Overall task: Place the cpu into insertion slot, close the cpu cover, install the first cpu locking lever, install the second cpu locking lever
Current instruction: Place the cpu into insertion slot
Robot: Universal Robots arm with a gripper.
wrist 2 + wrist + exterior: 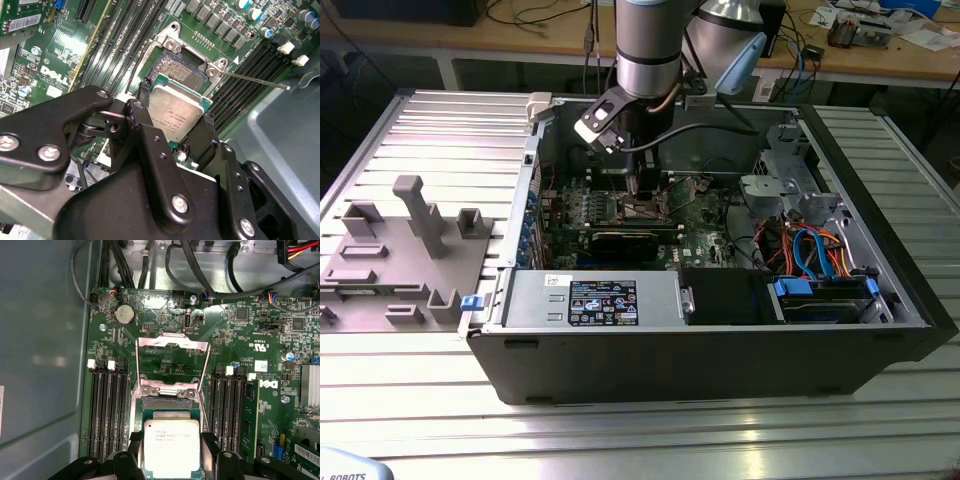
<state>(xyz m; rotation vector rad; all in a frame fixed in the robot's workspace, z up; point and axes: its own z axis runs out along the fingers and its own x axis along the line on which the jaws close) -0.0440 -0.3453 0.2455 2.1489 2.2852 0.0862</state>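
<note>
Closest to the wrist cams we see the gripper (pixel 175 115). Its two black fingers (pixel 210 445) are pinched in on the cpu (pixel 171 450), one on each side, so it's holding the chip. The cpu lies flat w/ its shiny grey top up in both wrist views.

Just past the chip is the insertion slot (pixel 176 67), a dark square w/ a metal rim. The chip hangs over the near part of the slot & hides it. The far part is bare & full of tiny dots. We can't tell if the chip touches the slot or floats just above it.

Next comes the cpu cover (pixel 172 341). It is flipped open beyond the slot, & we see green board through its window. A thin locking lever (pixel 255 80) sticks out from one corner of the slot, over the long black memory slots (pixel 107 410) that run along both sides.

Farther on, the motherboard (pixel 235 330) has a round coin battery (pixel 124 315), w/ black cables (pixel 200 270) past its edge.

In the exterior view the arm (pixel 648 50) reaches down into the open PC case (pixel 720 340). A grey drive cage (pixel 782 175) sits at the exterior view's right. The case lies on a ribbed metal table (pixel 620 430), w/ a grey holder tray (pixel 390 260) at the exterior view's left. A wooden bench (pixel 880 60) is at the back.
</note>
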